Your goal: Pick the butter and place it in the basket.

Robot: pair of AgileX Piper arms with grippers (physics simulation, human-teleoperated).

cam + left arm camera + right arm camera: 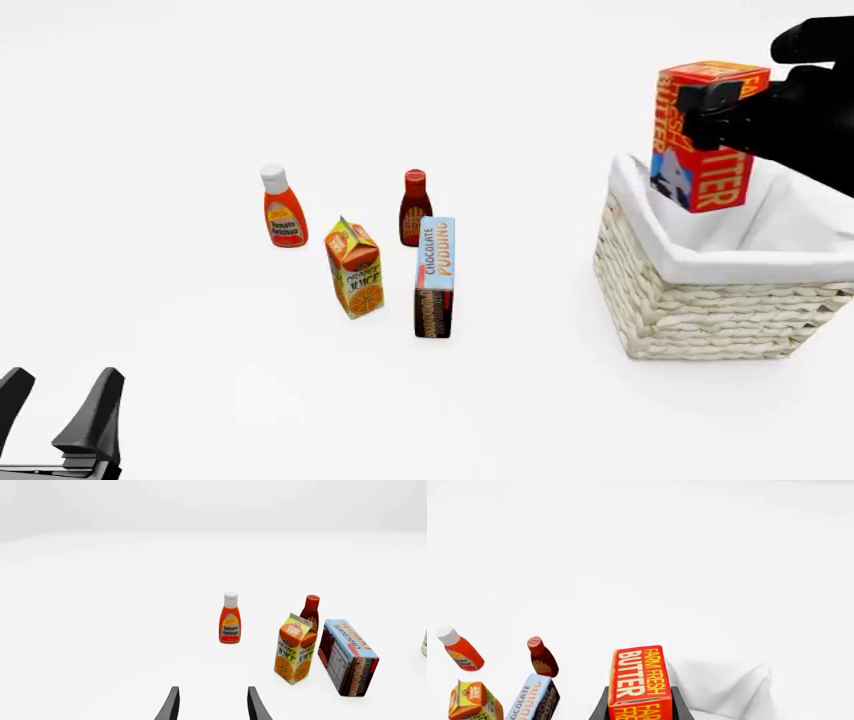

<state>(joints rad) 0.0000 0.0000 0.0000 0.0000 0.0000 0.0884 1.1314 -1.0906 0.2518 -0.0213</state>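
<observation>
My right claw [714, 115] is clamped on the butter [705, 135], which I hold on end in the air above the basket [707, 300], over its near-left part and clear of the white cloth liner [747, 250]. In my right wrist view the carton [639, 680] sits between both fingers [679, 705], its "FARM FRESH BUTTER" lettering facing the camera.

My left claw [60, 410] hangs low at the near left of the tabletop [200, 380], jaws spread and gripping nothing (its two fingertips show well apart in the left wrist view too).

The other groceries stand together mid-table, well apart from the basket: a ketchup bottle [282, 208] farthest left, a dark red sauce bottle [415, 208] behind, the orange juice carton [355, 268] and the chocolate pudding box [434, 277] nearer me, side by side.
</observation>
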